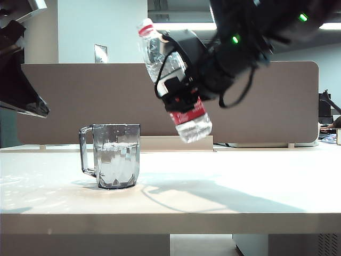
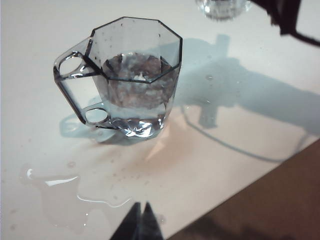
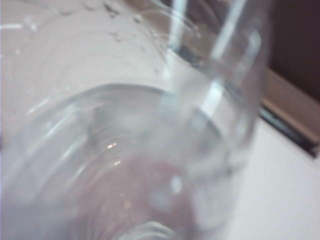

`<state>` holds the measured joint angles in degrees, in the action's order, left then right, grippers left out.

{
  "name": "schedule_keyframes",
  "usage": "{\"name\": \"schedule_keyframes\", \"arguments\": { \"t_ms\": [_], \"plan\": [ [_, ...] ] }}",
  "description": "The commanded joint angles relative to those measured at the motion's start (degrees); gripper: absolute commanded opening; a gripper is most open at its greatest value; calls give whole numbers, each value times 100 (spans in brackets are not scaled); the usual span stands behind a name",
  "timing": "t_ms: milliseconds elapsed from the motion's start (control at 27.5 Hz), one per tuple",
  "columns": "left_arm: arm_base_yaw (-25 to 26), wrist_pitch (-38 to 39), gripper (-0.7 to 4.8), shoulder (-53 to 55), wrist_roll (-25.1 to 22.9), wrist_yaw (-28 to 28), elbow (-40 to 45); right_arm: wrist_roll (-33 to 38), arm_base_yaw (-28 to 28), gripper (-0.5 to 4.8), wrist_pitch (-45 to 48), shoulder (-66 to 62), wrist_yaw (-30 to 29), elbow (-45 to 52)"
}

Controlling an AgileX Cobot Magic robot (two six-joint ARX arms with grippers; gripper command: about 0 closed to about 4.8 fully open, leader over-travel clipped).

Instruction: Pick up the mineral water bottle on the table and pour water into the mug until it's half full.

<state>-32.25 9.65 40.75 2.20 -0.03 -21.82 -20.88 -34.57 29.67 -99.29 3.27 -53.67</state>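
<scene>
**Right gripper clamped on bottle above table; left gripper idle near mug**

Right gripper [image 1: 178, 80] closed around the mineral water bottle [image 1: 193, 124], held in the air right of centre, above and just right of the mug [image 1: 114, 157]. Bottle tilted, neck with red ring up and to the left, base down and to the right, red label partly covered by the gripper. Fingers largely hidden behind black housing and cables. In the right wrist view blurred clear plastic of the bottle [image 3: 150, 150], with the white tabletop and dark background beyond its edge, nothing sharper to read.

Left gripper [image 2: 141, 222] seen only as two dark tips, pressed together, closed on nothing, over the near edge of the table [image 2: 240, 165]. In the exterior view just a dark part of the left arm at the upper left edge, cut off.

Mug [image 2: 132, 85] upright on the table [image 1: 240, 197], handle to the left, water [image 2: 137, 82] inside to roughly half its height. Puddle [image 2: 65, 192] and scattered droplets on the off-white tabletop nearer than the mug. Beige partition [image 1: 277, 106] behind the far edge, office ceiling lights above.

One bottle, one mug, one puddle, two grippers.
</scene>
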Motion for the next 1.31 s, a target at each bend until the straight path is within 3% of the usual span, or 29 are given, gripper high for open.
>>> {"name": "schedule_keyframes", "arguments": {
  "t_ms": [36,218,544,1089,1198,1307],
  "plan": [
    [7,-70,-1,-7,-7,22,-20,1058,-7,234,1541,-26,-83,549],
    [7,-70,-1,-7,-4,24,-20,2100,4,234,3075,-402,-66,1268],
    [7,-68,-1,-7,-7,22,-20,2291,-22,234,4155,-1285,-201,1381],
    [7,-70,-1,-7,-4,22,-20,2406,-31,234,4249,-1818,-219,1384],
    [7,-68,-1,-7,-4,22,-20,2406,-33,308,4197,-1821,-219,1386],
    [7,-70,-1,-7,-7,22,-20,2406,-33,337,4170,-1821,-219,1386]
  ]
}}
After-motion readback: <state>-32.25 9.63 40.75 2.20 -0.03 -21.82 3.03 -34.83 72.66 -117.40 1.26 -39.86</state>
